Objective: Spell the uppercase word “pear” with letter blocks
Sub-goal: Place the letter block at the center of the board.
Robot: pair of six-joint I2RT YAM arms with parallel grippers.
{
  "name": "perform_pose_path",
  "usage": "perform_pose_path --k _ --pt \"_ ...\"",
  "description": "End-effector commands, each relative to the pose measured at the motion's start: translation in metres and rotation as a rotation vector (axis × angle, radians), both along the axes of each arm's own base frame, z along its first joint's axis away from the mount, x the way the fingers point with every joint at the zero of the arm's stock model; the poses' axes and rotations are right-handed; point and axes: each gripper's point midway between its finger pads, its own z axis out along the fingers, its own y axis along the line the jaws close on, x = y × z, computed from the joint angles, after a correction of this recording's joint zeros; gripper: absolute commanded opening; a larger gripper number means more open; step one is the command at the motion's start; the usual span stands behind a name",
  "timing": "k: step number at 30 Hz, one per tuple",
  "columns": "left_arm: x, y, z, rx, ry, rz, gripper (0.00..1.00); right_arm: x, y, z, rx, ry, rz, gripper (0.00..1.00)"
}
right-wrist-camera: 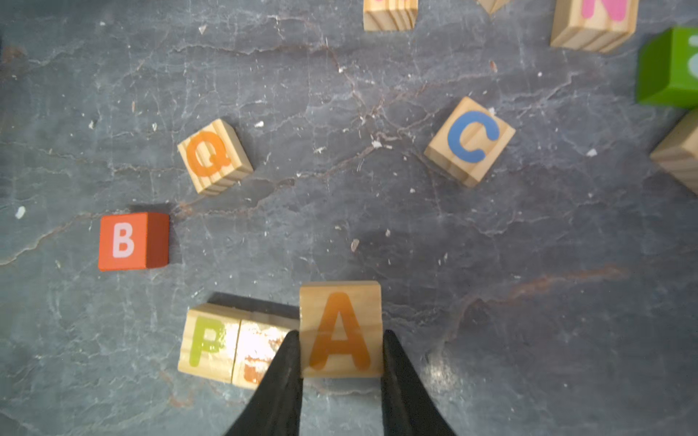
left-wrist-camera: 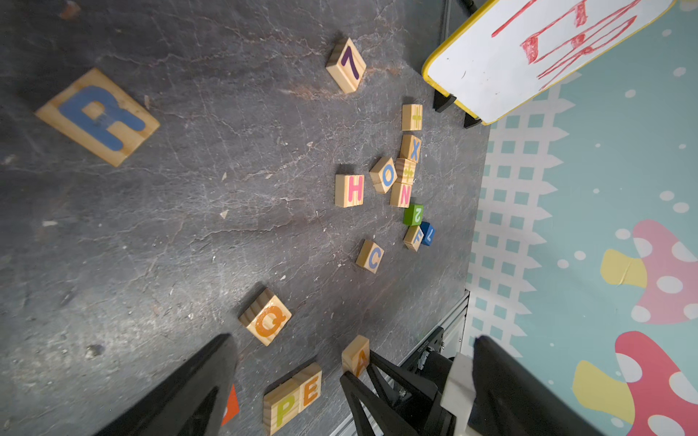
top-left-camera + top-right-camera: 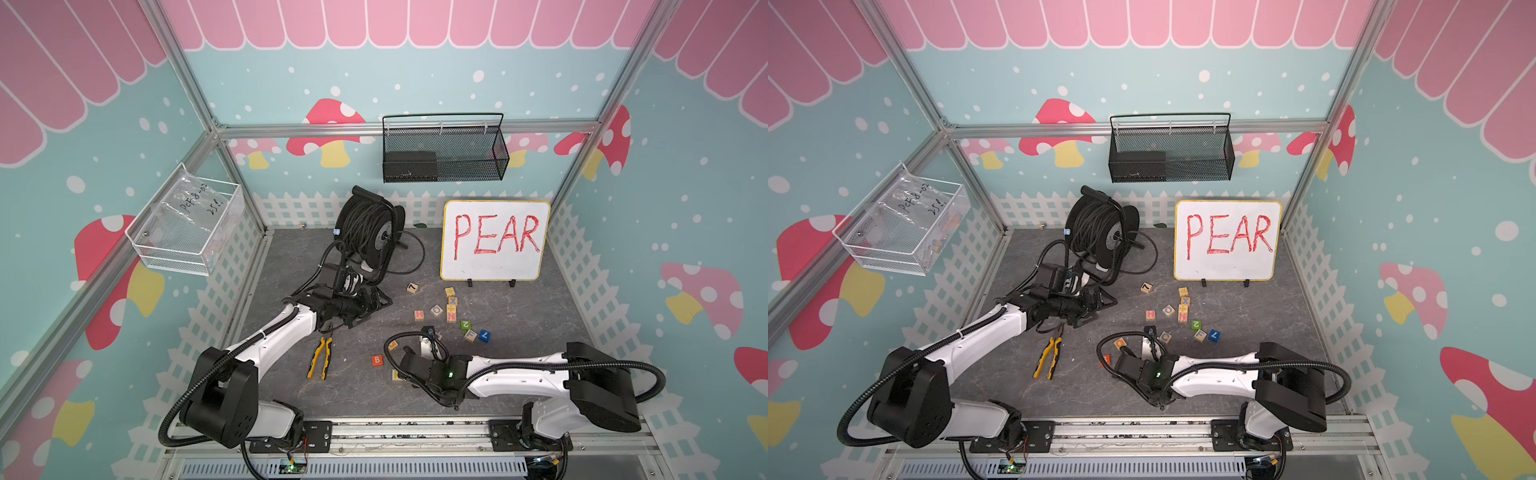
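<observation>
The P block (image 1: 209, 341) and the E block (image 1: 258, 349) lie side by side on the grey mat; glare and a finger hide part of the E. My right gripper (image 1: 341, 334) is shut on the A block (image 1: 341, 324), just right of the E and overlapping its edge. I cannot tell whether the A touches the mat. The left wrist view shows the same row, P (image 2: 283, 407), E (image 2: 309, 387) and A (image 2: 357, 356), and the blue R block (image 2: 98, 115) lying flat, apart. My left gripper (image 2: 351, 337) is open, off to the left (image 3: 380, 301).
A whiteboard (image 3: 494, 241) reading PEAR stands at the back right, with a cable reel (image 3: 370, 232) to its left. Yellow pliers (image 3: 320, 357) lie front left. A red B cube (image 1: 132, 241), a Q block (image 1: 213, 156), a C block (image 1: 470, 139) and several other blocks (image 3: 451, 309) are scattered about.
</observation>
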Motion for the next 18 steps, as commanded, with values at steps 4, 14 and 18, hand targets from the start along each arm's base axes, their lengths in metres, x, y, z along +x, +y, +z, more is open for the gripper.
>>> perform_pose_path --k 4,14,18 --pt "0.003 -0.003 0.014 -0.011 -0.037 -0.018 1.0 -0.022 -0.007 -0.007 0.029 0.045 -0.041 0.32" --pt "0.002 -0.003 0.019 -0.015 -0.051 -0.019 0.99 -0.032 -0.008 -0.016 -0.003 0.068 -0.027 0.33" --pt "0.002 -0.003 0.021 -0.014 -0.057 -0.016 0.99 -0.032 -0.006 -0.018 -0.003 0.063 -0.022 0.34"
